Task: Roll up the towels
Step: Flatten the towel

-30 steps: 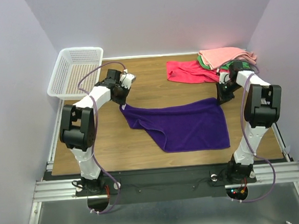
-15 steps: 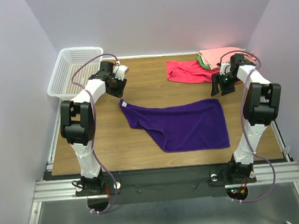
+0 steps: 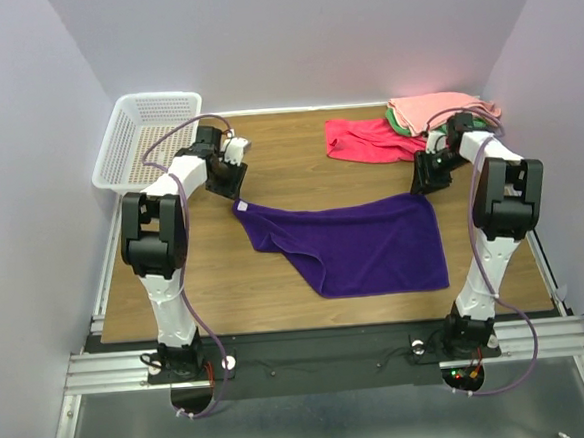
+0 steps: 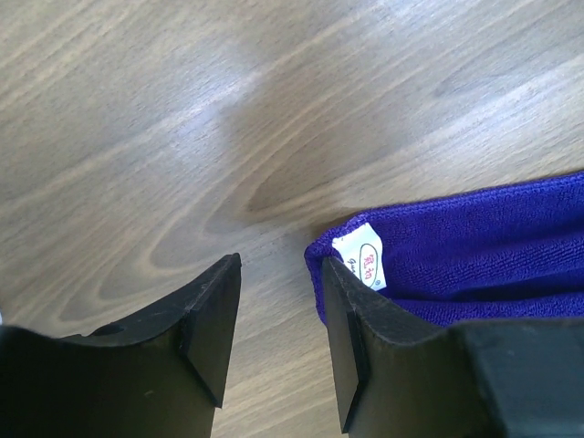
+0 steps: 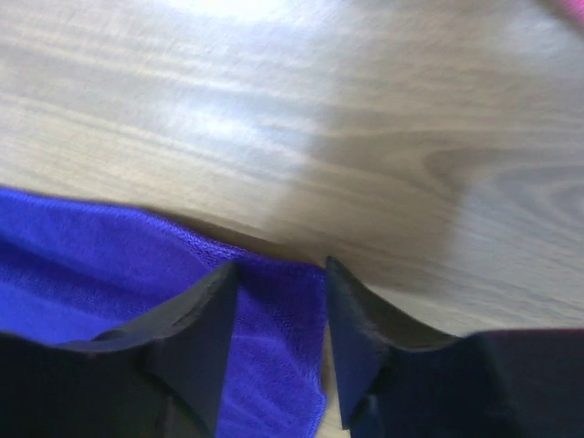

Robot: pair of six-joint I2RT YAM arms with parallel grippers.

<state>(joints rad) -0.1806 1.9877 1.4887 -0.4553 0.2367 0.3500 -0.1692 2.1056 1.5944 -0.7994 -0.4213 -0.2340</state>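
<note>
At the deep purple terry towel (image 3: 374,248), the right gripper (image 5: 278,315), fingers parted, straddles a blurred corner; the left gripper (image 4: 274,310), likewise parted, partly hides another.

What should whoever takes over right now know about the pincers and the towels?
The left pincer is open at the far left corner of the purple towel. Bare table and a sliver of the corner show between its fingers, and the tag lies beside one finger.
The right pincer is open and straddles the far right corner, not closed on it.
The purple towel lies spread out, with its left part folded over.
The red towel, pink towel and green towel are heaped at the far right.
Done: nothing rolled.
Left: probably grip both far corners, roll the purple towel, then the others.
</note>
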